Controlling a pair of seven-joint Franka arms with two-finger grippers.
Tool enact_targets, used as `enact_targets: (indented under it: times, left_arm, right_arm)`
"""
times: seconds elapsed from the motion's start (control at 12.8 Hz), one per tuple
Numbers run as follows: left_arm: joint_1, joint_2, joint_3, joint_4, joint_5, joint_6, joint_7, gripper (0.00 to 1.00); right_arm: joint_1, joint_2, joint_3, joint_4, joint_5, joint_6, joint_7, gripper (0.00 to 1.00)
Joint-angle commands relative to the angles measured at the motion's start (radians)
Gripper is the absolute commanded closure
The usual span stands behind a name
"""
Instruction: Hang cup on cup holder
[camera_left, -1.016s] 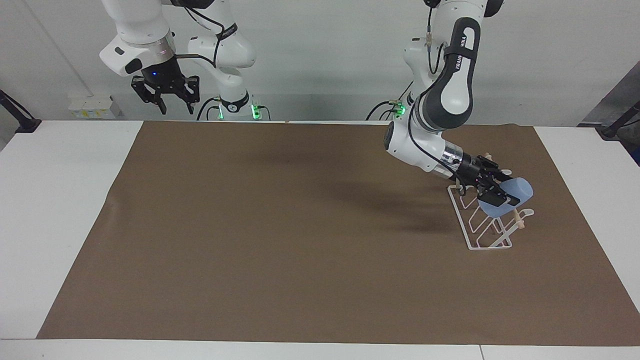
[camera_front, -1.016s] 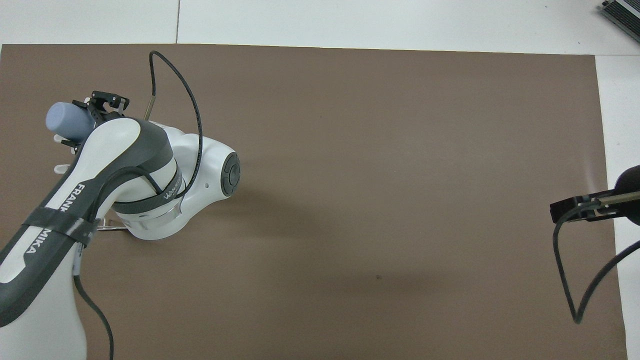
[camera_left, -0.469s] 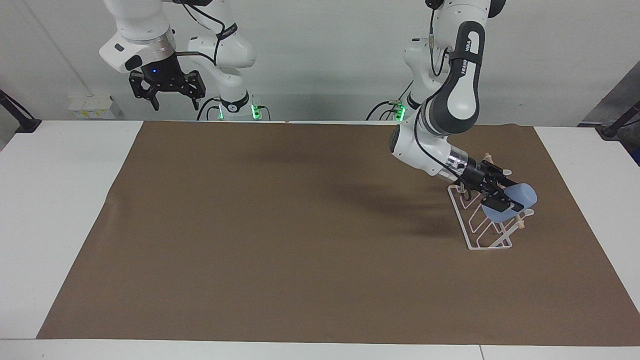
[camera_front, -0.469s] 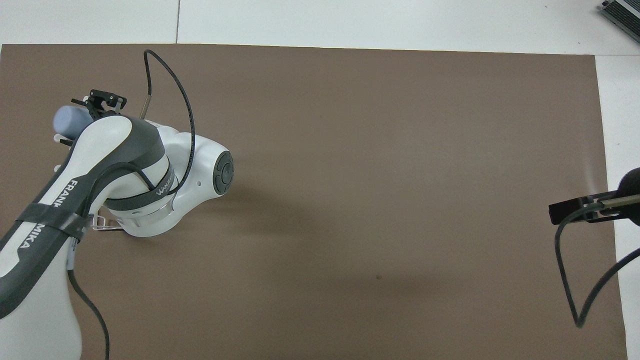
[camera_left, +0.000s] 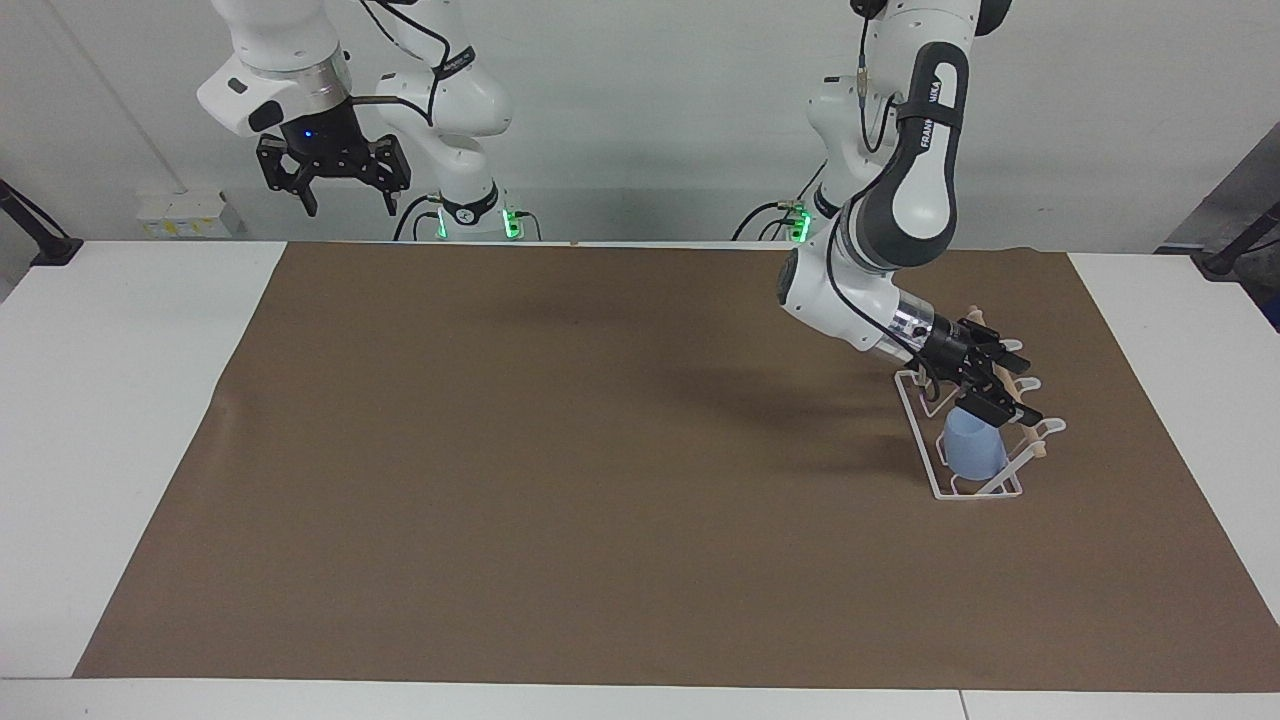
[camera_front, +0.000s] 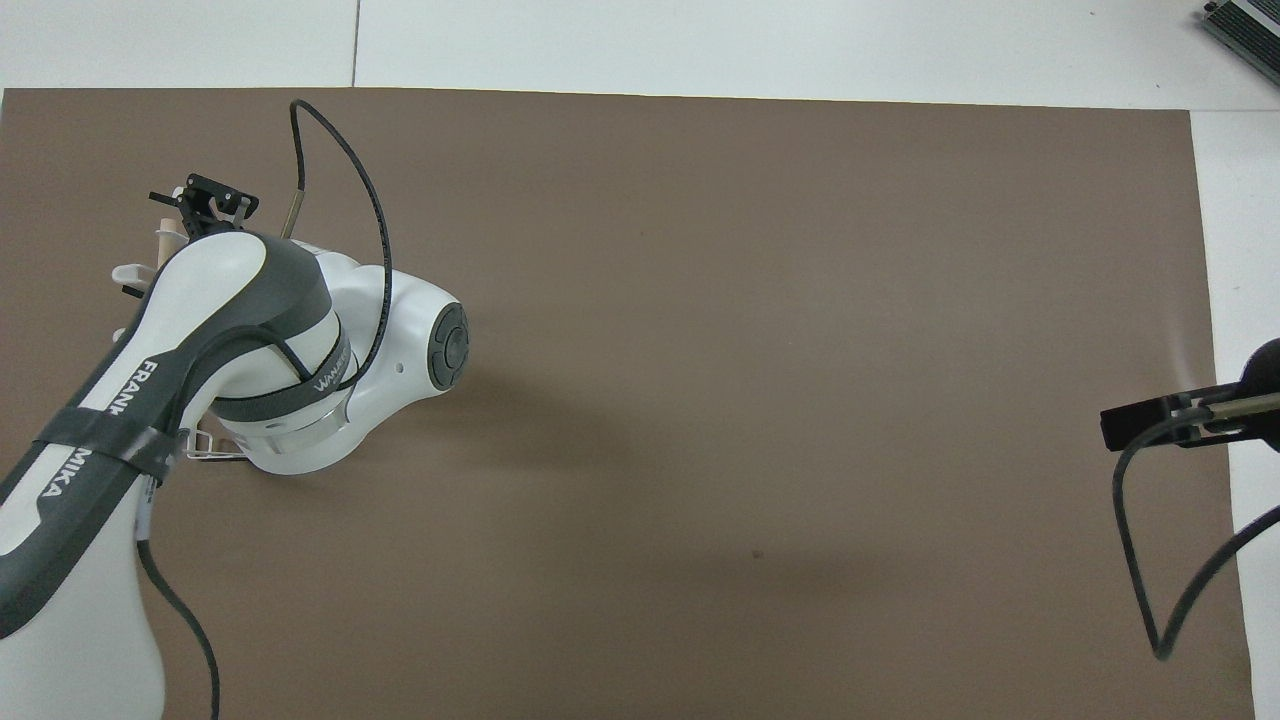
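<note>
While the cup (camera_left: 973, 450) sits inverted on the cup holder (camera_left: 935, 478), left hand (camera_left: 1003, 392) hovers (empty).

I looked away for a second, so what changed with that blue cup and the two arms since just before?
The left gripper opened its fingers and let go of the cup. The cup dropped from its tilted pose in the grip to sit mouth-down inside the cup holder, just under the gripper. The right gripper, raised over the table's edge near its base, shifted slightly and opened a bit wider. The cup holder and brown mat stayed put.

Left end effector (camera_left: 1003, 392) raised, open; right end effector (camera_left: 343, 188) raised, open
</note>
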Motion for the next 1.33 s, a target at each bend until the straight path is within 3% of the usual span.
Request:
enact_targets:
  times: [0.0, 0.23, 0.39, 0.7, 1.25]
  left_arm:
    - [-0.024, -0.027, -0.001, 0.044, -0.119, -0.047, -0.029, 0.0]
    - [-0.05, -0.055, -0.014, 0.094, -0.262, -0.156, -0.212, 0.0]
    - [-0.055, -0.081, -0.018, 0.092, -0.334, -0.178, -0.395, 0.0]
    - [-0.052, -0.113, -0.022, 0.107, -0.471, -0.189, -0.567, 0.0]
    - [0.051, -0.22, -0.007, 0.141, -0.873, -0.176, -0.69, 0.0]
  right_arm:
    - [-0.017, -0.016, -0.001, -0.013, 0.011, 0.005, -0.014, 0.0]
    - [-0.017, -0.016, -0.003, -0.013, 0.011, 0.005, -0.014, 0.0]
    - [-0.017, -0.016, -0.003, -0.013, 0.011, 0.005, -0.014, 0.0]
    - [-0.017, -0.016, -0.003, -0.013, 0.011, 0.005, -0.014, 0.0]
    - [-0.017, -0.016, -0.003, -0.013, 0.011, 0.005, -0.014, 0.0]
